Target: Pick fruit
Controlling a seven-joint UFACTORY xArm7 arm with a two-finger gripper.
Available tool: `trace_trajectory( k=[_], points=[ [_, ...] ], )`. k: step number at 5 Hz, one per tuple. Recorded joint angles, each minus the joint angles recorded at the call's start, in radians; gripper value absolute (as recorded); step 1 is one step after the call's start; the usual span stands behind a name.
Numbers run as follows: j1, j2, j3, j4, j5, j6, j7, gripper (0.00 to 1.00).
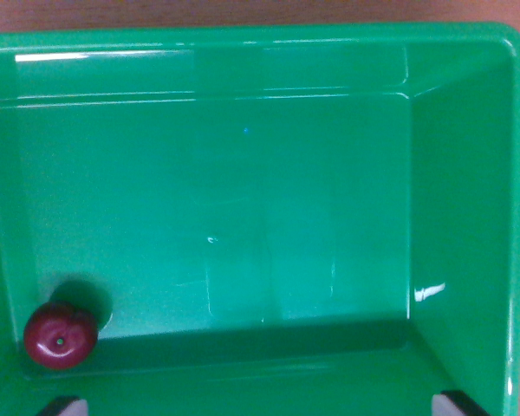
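Your fruit: one small dark-red apple (61,335), stem end up, tucked into the green bin's (468,173) corner at the wrist view's lower left, against the walls. Judge it light, hard and glossy, so likely slippery and prone to roll; take it across its widest middle. The camera looks straight down into the bin. The gripper (264,404) shows only two dark tips at the bottom edge, well apart, holding nothing. Wooden bench (243,13) beyond the bin's far rim.

A wooden table (243,13) shows along the top edge, and a green bin (468,173) rests on it.
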Motion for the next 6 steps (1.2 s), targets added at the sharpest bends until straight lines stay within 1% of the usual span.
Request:
trace_trajectory(
  k=[1,2,3,4,5,6],
  points=[
    [0.0038,0.004,0.003,-0.018,0.0038,-0.022,-0.007,0.0],
    [0.0038,0.004,0.003,-0.018,0.0038,-0.022,-0.007,0.0],
    [0.0085,0.009,0.006,-0.041,0.0084,-0.048,-0.015,0.0],
    [0.0085,0.009,0.006,-0.041,0.0084,-0.048,-0.015,0.0],
    [0.0138,0.015,0.009,-0.066,0.0137,-0.079,-0.024,0.0],
    [0.0138,0.015,0.009,-0.066,0.0137,-0.079,-0.024,0.0]
  ],
)
